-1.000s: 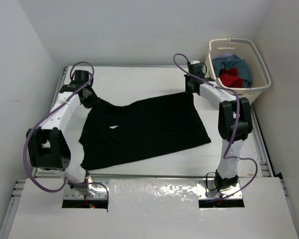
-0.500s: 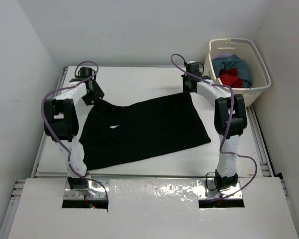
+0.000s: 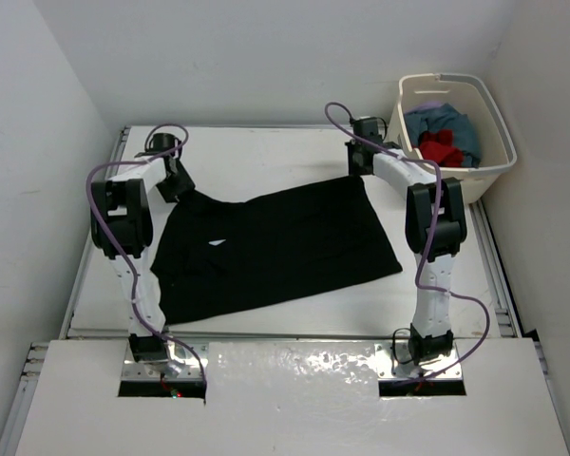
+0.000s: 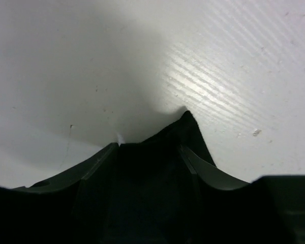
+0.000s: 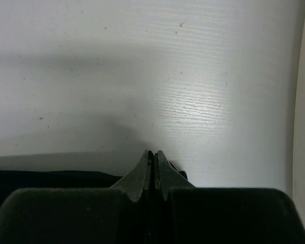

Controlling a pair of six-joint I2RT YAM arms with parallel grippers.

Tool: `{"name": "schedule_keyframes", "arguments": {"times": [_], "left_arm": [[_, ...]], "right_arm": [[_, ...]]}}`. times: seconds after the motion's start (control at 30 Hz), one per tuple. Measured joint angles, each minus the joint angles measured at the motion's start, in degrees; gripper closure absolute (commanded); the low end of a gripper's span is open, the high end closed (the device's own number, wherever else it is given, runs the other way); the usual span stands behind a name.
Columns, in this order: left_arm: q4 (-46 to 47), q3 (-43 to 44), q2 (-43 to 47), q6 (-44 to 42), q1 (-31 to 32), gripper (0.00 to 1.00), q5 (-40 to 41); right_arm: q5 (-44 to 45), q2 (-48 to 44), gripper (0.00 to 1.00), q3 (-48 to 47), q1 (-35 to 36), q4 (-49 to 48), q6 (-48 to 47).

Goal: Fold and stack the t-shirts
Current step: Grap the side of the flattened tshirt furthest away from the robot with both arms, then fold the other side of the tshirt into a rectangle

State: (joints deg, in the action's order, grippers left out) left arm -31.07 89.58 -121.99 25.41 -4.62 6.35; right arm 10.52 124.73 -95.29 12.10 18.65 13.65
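Note:
A black t-shirt [image 3: 275,242] lies spread on the white table [image 3: 266,152], its small white label facing up. My left gripper [image 3: 178,183] is at the shirt's far left corner. In the left wrist view [image 4: 148,147] its jaws stand a little apart with the shirt's thin corner lying between them, and a cloth tip pokes out past them. My right gripper [image 3: 361,169] is at the shirt's far right corner. In the right wrist view [image 5: 153,152] its fingers are pressed together on the black hem [image 5: 51,178].
A cream laundry basket [image 3: 453,78] stands at the back right, just beyond my right gripper, holding blue clothes [image 3: 451,123] and red clothes [image 3: 442,147]. White walls close in the table on the left, back and right.
My left arm's elbow has swung up and back toward the far left, and its gripper has come down toward the table. The shirt and my right gripper have barely moved.

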Motion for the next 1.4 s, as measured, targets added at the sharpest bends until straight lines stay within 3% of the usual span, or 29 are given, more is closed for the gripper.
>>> {"name": "schedule_keyframes", "arguments": {"times": [0.03,0.2,0.6,1.17,1.4], "left_arm": [[0.2,0.0,-0.5,-0.2,0.0,0.55,0.1],[-0.2,3.1,-2.6,-0.5,0.0,0.8,0.5],[-2.3,5.5,-3.3,-1.6,0.0,1.0,0.4],[-11.8,8.6,4.7,-3.9,0.0,1.0,0.9],[-14.6,-3.1,16.6,-1.8,0.0,1.0,1.4]], "right_arm": [[0.0,0.0,1.0,-0.1,0.0,0.0,0.0],[0.1,0.0,1.0,-0.1,0.0,0.2,0.0],[1.3,0.0,1.0,-0.1,-0.3,1.0,0.0],[2.1,0.0,1.0,-0.1,-0.4,1.1,-0.7],[1.8,-5.0,1.0,5.6,-0.4,1.0,-1.8]]}}
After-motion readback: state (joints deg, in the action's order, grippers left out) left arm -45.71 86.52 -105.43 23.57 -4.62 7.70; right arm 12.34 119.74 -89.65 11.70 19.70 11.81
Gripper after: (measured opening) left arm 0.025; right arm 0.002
